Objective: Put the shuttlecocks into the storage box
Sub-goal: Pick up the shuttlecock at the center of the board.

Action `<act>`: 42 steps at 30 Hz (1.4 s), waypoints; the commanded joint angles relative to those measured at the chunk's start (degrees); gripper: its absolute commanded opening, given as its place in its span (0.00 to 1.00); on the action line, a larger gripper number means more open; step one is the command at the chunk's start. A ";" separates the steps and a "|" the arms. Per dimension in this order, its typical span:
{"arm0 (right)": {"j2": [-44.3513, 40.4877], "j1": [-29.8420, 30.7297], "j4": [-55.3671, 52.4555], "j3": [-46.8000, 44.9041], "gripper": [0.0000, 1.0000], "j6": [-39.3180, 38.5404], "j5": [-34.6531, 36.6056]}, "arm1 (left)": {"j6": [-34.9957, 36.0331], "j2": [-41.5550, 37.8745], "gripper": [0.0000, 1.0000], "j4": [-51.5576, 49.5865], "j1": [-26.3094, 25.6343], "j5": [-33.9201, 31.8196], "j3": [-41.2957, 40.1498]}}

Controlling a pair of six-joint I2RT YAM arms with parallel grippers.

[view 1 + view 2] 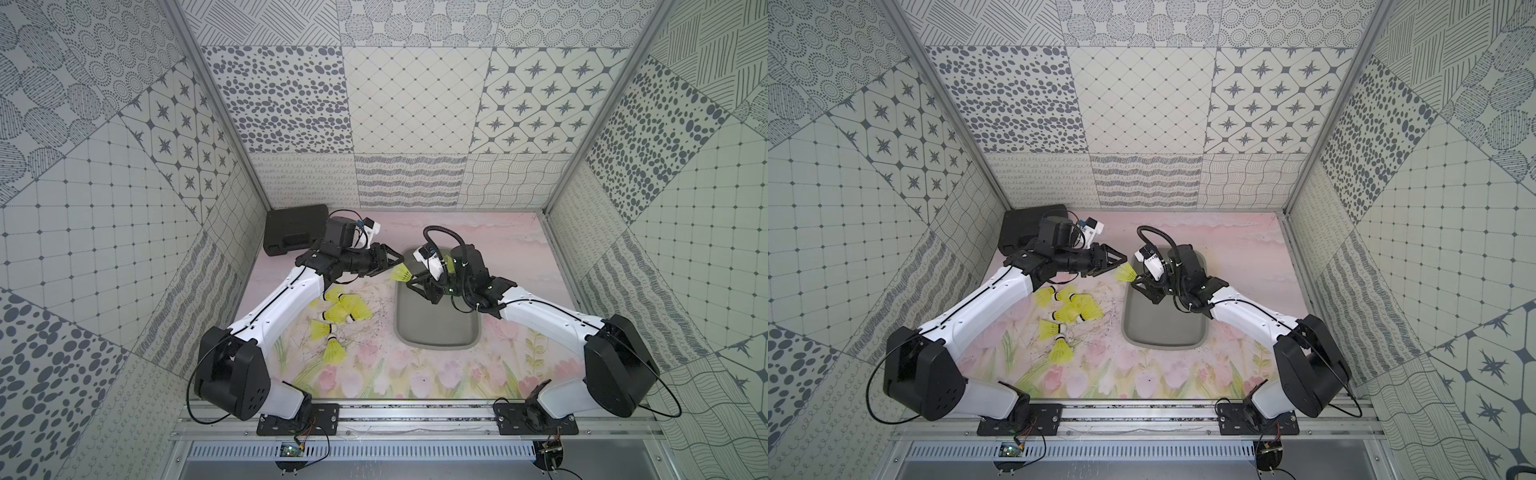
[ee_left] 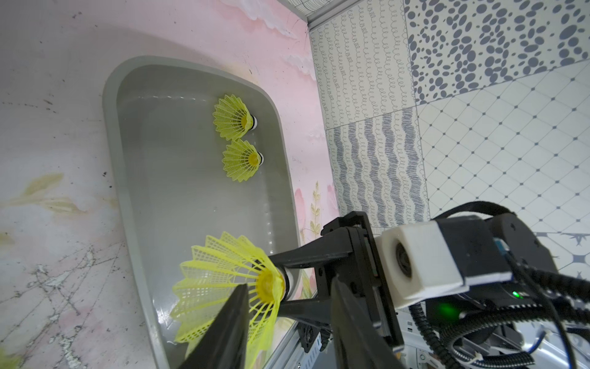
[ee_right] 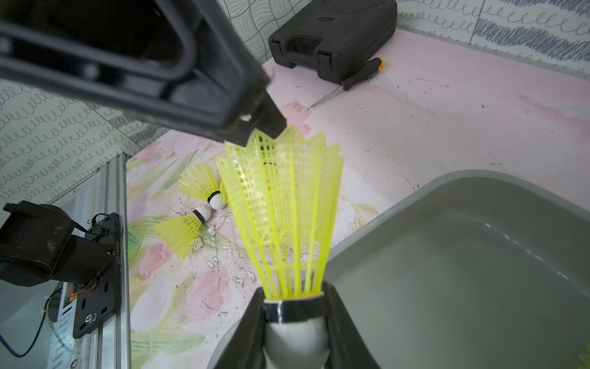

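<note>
Above the storage box rim, my right hand pinches a shuttlecock by its tip; my left hand is spread.

Smooth, faintly glossy grey plastic storage box; translucent yellow plastic mesh shuttlecocks; matt black plastic case.

Grey-and-white patterned panels enclose a pink floral tabletop; a black case sits left of centre.

Your white left arm stretches inward, black left gripper with jaws parted; white right arm faces it, black right gripper clamped on a neon-yellow plastic shuttlecock by its white tip.
</note>
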 commanded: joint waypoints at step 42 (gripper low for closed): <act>-4.43 0.18 -1.02 -2.28 0.55 -2.03 1.93 | 27.80 6.72 0.00 -21.33 -1.12 8.13 9.51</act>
